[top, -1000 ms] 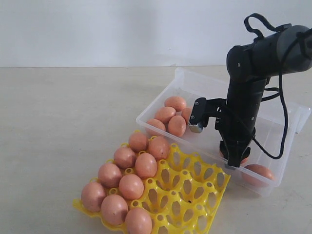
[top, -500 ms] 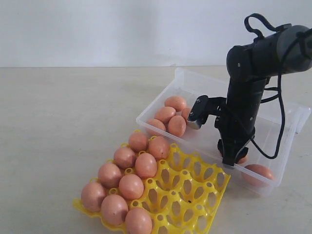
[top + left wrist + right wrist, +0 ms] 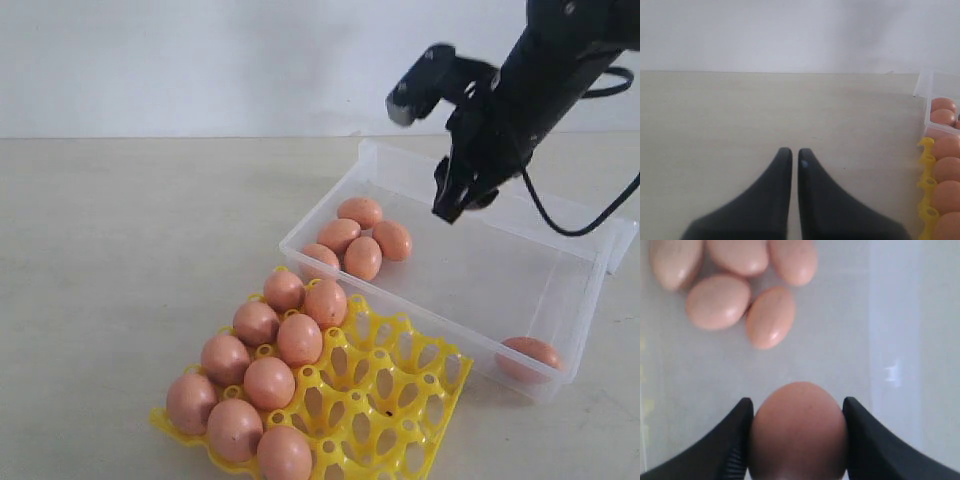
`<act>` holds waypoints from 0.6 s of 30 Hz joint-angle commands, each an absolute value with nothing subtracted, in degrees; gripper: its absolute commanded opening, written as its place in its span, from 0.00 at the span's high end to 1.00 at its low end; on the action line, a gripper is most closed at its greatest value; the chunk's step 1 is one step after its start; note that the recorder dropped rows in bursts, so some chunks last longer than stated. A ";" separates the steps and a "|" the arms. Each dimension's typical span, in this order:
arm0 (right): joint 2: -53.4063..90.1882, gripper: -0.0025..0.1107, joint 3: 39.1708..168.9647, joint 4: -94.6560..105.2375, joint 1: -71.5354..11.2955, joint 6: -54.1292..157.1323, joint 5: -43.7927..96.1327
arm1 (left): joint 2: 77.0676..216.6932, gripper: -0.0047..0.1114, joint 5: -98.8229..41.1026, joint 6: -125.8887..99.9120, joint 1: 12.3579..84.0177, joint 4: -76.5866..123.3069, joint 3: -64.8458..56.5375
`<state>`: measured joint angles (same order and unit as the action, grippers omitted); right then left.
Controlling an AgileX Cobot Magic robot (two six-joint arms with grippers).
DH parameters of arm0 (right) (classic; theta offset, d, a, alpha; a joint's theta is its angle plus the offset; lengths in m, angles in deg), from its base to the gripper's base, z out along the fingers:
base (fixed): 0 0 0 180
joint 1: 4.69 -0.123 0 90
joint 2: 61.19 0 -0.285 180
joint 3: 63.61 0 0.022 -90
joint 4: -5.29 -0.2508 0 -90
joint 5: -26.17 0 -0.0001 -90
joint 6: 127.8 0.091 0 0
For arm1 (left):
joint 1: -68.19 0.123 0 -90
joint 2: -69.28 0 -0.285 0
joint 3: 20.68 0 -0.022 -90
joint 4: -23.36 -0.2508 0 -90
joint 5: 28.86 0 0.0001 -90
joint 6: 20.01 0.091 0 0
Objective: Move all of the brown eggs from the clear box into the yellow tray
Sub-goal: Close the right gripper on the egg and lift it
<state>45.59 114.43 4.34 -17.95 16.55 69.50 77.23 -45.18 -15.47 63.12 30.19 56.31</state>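
A brown egg (image 3: 797,432) is pinched between the fingers of my right gripper (image 3: 797,401), which is shut on it. In the exterior view that gripper (image 3: 455,200) hangs high over the middle of the clear box (image 3: 470,270). Several brown eggs (image 3: 362,257) cluster at the box's left end, also visible in the right wrist view (image 3: 770,317), and one egg (image 3: 530,355) lies in the near right corner. The yellow tray (image 3: 400,390) in front holds several eggs (image 3: 300,338) along its left side. My left gripper (image 3: 791,152) is shut and empty over bare table.
The box's back wall (image 3: 610,240) lies to the right behind the arm. The left wrist view catches the tray's edge (image 3: 926,172) and the box corner (image 3: 926,95) at one side. A pale wall stands behind the light table (image 3: 130,260).
My right arm has risen from low inside the box's near right part to well above the box, carrying the egg. The other eggs and the tray have not moved.
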 commanded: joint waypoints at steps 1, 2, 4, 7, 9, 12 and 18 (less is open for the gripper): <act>38.41 0.98 114.76 3.36 -17.72 28.04 60.97 | 77.07 0.92 -44.88 -15.49 62.81 30.02 56.54; 36.93 0.98 114.76 2.43 -17.72 31.38 58.77 | 77.07 0.92 -44.88 -15.49 62.81 30.02 56.54; 33.48 0.98 114.76 -2.95 -17.72 40.40 51.78 | 77.07 0.92 -44.88 -15.49 62.81 30.02 56.54; 29.15 0.98 112.16 -19.94 -17.86 44.23 34.20 | 77.07 0.92 -44.99 -15.49 62.81 30.02 56.54; 26.97 0.98 109.76 -27.31 -17.86 44.34 24.82 | 77.07 0.92 -44.99 -15.49 62.81 30.02 56.54; 22.23 0.98 107.83 -28.97 -17.86 45.42 18.11 | 77.07 0.92 -44.99 -15.49 62.81 30.02 56.54; 7.17 0.98 107.83 -11.71 -17.94 48.32 12.85 | 77.07 0.92 -45.11 -15.49 62.81 30.02 56.54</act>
